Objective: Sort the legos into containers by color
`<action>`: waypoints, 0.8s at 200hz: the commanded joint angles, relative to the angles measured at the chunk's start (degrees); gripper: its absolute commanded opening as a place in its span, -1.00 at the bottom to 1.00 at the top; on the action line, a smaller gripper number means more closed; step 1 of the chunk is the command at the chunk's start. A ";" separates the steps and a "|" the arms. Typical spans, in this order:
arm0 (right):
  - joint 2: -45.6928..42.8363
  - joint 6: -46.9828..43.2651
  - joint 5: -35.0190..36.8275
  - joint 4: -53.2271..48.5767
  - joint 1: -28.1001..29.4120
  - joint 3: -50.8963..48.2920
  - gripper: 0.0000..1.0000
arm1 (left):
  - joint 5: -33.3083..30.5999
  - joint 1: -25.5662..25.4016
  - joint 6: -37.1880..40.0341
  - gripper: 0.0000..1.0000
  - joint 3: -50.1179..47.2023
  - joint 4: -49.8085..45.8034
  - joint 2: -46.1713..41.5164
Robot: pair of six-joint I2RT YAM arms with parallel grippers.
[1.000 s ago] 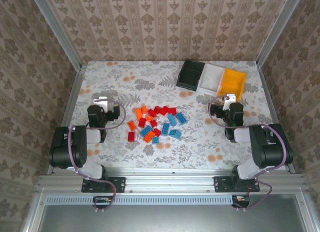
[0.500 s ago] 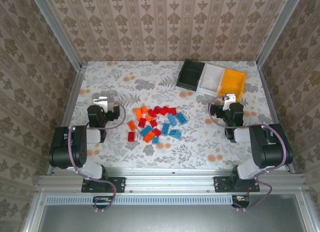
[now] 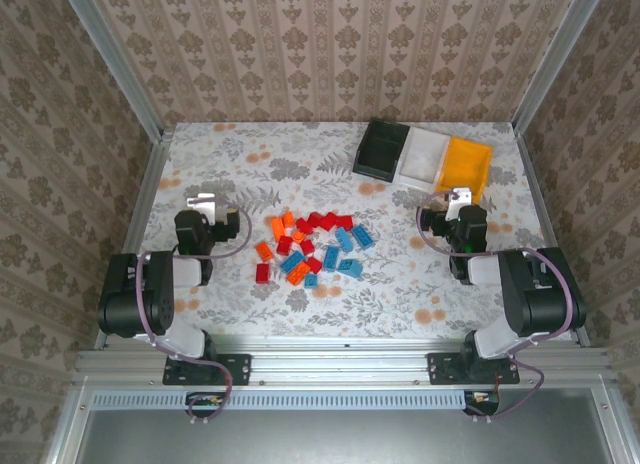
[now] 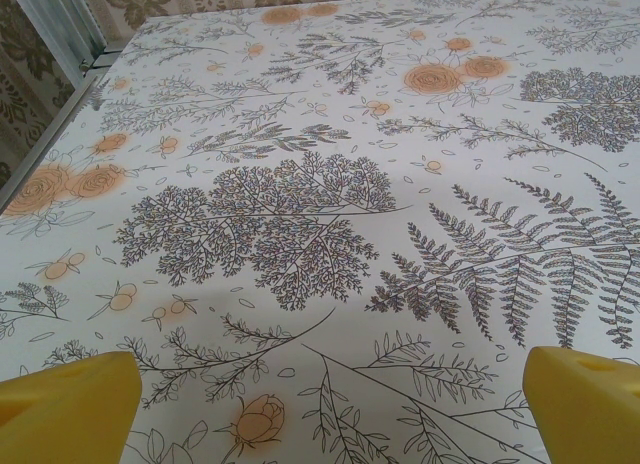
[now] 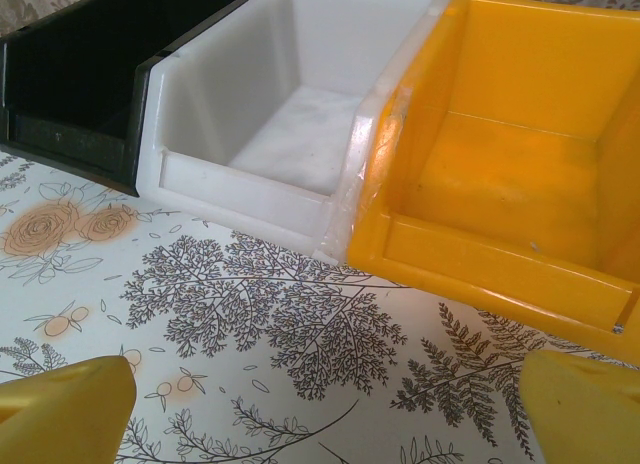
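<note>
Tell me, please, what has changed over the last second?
Nothing visibly changed. The left gripper and right gripper stay open and parked, the legos lie in the same pile mid-table, and the black bin, white bin and orange-yellow bin remain side by side.

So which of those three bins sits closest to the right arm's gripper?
The orange-yellow bin, at the right end of the row, just beyond the right gripper; the white bin is in the middle, the black bin farthest left.
</note>
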 commanded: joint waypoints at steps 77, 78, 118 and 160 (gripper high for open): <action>-5.95 0.30 10.79 -12.09 2.69 4.87 1.00 | -0.04 0.27 0.04 1.00 4.50 -12.61 -9.30; -6.54 0.22 11.44 -13.23 2.94 5.46 1.00 | -0.07 0.19 0.05 0.99 4.91 -13.77 -9.89; -19.53 9.84 26.45 -54.61 11.18 29.76 1.00 | -6.21 -1.04 -11.96 1.00 20.88 -41.42 -29.25; -20.23 26.61 12.95 -64.77 0.61 33.20 0.94 | -8.70 2.25 -36.74 1.00 32.89 -64.12 -36.64</action>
